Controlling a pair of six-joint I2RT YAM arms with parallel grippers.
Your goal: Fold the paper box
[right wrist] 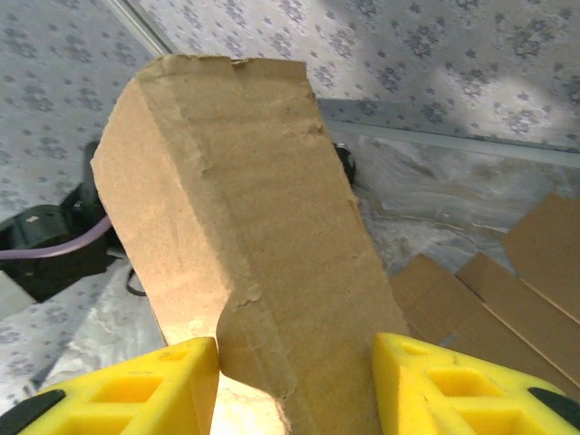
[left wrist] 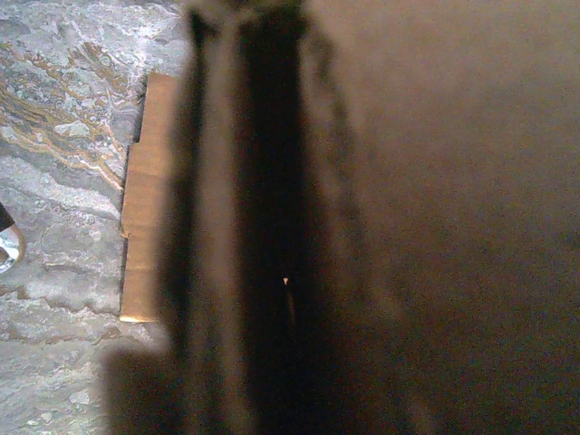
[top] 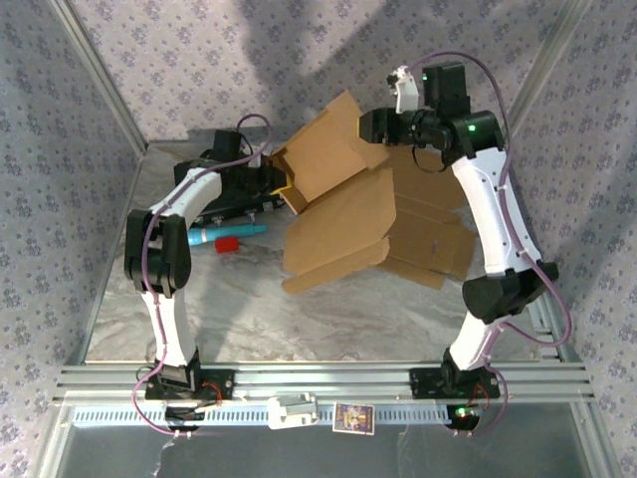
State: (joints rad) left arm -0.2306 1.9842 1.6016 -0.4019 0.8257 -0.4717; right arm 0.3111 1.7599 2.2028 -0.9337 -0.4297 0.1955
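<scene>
Right wrist, box flap [right wrist: 245,227] btwn right hand [right wrist: 294,381] fingers

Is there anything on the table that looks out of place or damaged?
Yes. A teal marker and a red cap lie loose near the left arm, unrelated to folding. The raised cardboard flap has a ragged, torn lower edge between the right gripper fingers.

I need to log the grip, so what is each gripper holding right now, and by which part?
Only the left gripper holds the cardboard box. The right gripper has an upper flap between its yellow fingers; the left gripper, shut, pinches the box's left edge.
</scene>
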